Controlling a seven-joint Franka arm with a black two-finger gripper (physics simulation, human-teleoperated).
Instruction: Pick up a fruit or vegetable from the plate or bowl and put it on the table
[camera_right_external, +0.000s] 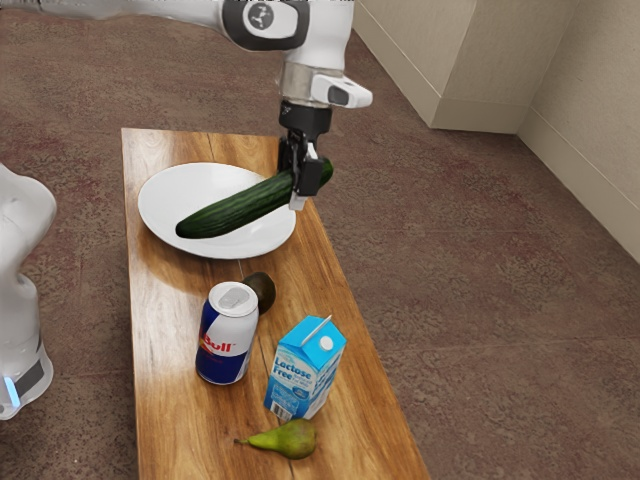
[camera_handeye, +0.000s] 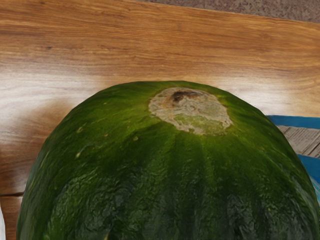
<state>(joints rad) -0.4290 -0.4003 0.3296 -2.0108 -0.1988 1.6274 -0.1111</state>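
Green with a yellow tinge, a pear (camera_right_external: 288, 438) lies on its side closest to the exterior camera, stem toward the exterior view's left, on the wooden tabletop (camera_right_external: 170, 430). Just beyond it a blue-and-white lactose-free milk carton (camera_right_external: 304, 372) stands upright, and near that, toward the exterior view's left, an upright Red Bull can (camera_right_external: 226, 340) in blue, white and red. Behind the can sits a dark avocado (camera_right_external: 264, 290), partly hidden; whether the two touch, I cannot tell. Off the exterior view's left side of the tabletop is the white base of my arm (camera_right_external: 22, 290), with a small blue light low down.

Farther back is the white plate (camera_right_external: 165, 190). Over it slants a long dark-green cucumber (camera_right_external: 240, 208), clamped between the fingers (camera_right_external: 311, 178) of my black gripper (camera_right_external: 303, 190) near its far end; the longer part reaches down across the plate toward the exterior view's left. The wrist view has its blunt end up close, a pale, rough scar with a brown spot on it, with wood grain and part of the carton beyond. Past the tabletop spread a mottled brown carpet (camera_right_external: 480, 300) and, farthest, beige walls (camera_right_external: 480, 60) with a baseboard.
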